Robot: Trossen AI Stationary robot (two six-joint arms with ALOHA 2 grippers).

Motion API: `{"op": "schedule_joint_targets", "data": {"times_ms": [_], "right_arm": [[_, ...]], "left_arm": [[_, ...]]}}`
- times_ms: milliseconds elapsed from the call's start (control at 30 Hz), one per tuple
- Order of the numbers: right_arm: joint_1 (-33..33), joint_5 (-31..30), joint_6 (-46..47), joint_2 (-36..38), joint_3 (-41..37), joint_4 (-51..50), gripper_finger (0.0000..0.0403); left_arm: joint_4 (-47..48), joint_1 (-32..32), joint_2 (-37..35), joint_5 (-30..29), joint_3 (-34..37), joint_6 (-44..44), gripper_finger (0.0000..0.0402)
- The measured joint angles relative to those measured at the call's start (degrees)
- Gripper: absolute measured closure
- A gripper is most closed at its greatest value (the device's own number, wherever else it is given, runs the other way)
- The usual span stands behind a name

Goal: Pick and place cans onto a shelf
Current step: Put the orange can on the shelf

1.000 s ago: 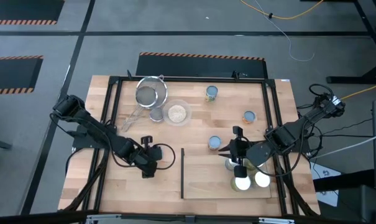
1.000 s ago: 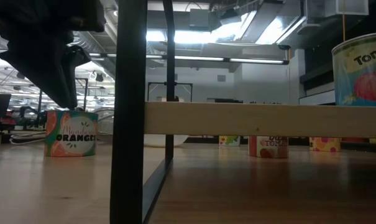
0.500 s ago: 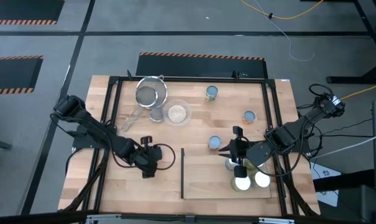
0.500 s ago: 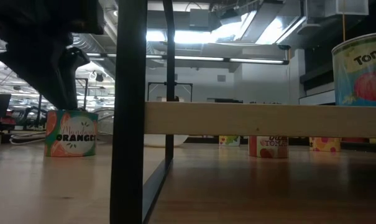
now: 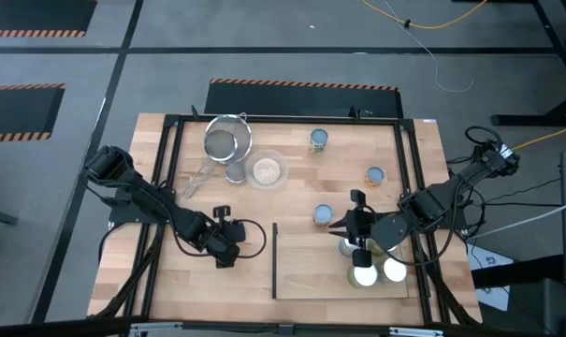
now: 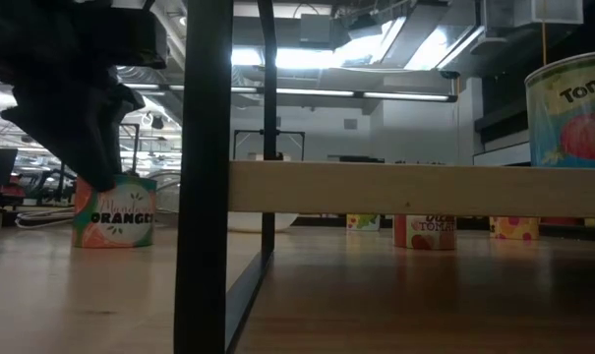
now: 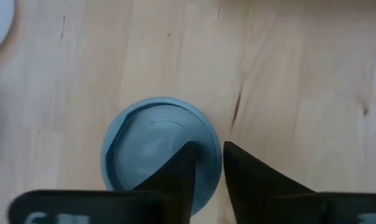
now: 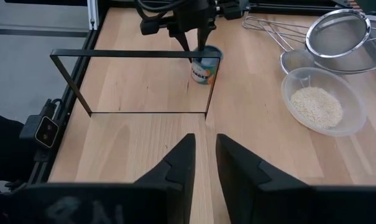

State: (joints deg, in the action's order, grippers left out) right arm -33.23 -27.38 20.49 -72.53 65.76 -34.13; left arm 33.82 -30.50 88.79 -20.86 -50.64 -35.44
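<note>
A pale-blue-topped can with an orange label (image 7: 150,149) (image 6: 115,216) (image 8: 202,71) stands upright on the table, left of the shelf's dark upright edge (image 5: 275,260). My left gripper (image 7: 207,149) (image 5: 224,251) points steeply down at it. Its fingers are narrowly open, one over the can's top and one just outside the rim (image 7: 217,167). My right gripper (image 8: 204,140) (image 5: 343,225) waits above the light-wood shelf (image 5: 311,276), narrowly open and holding nothing. Several pale-topped cans (image 5: 362,274) (image 5: 393,270) stand on the shelf. Other cans (image 5: 318,140) (image 5: 375,175) (image 5: 323,215) stand on the table. My left gripper comes at the can from above, and the can's rim (image 7: 217,167) lies in the gap between its two fingers. That gap is wider than the rim. I cannot tell whether either finger touches the can. The can stands upright on the table.
A metal mesh strainer (image 5: 226,142) and a glass bowl of grains (image 5: 267,169) lie at the far left. Black frame rails (image 5: 170,187) run along the table's sides. Bare wood lies near the front left corner (image 5: 142,281).
My left gripper has come down a little toward the can. In the low view its dark tip now reaches past the can's top edge, where before it stood just above it. My right gripper has kept still.
</note>
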Motion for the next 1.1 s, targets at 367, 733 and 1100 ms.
{"op": "schedule_joint_targets", "data": {"times_ms": [367,733,1100], "right_arm": [[0.0,0.0,0.0,0.0,0.0,0.0,0.0334],[0.0,0.0,0.0,0.0,0.0,0.2,0.0334],[0.0,0.0,-0.1,0.0,0.0,0.5,0.0334]], "left_arm": [[-0.2,0.0,-0.4,0.4,0.1,0.1,0.0390],[0.7,0.0,-8.2,4.3,-1.8,6.9,0.0397],[5.7,0.0,-18.3,6.2,-9.9,19.5,0.0396]]}}
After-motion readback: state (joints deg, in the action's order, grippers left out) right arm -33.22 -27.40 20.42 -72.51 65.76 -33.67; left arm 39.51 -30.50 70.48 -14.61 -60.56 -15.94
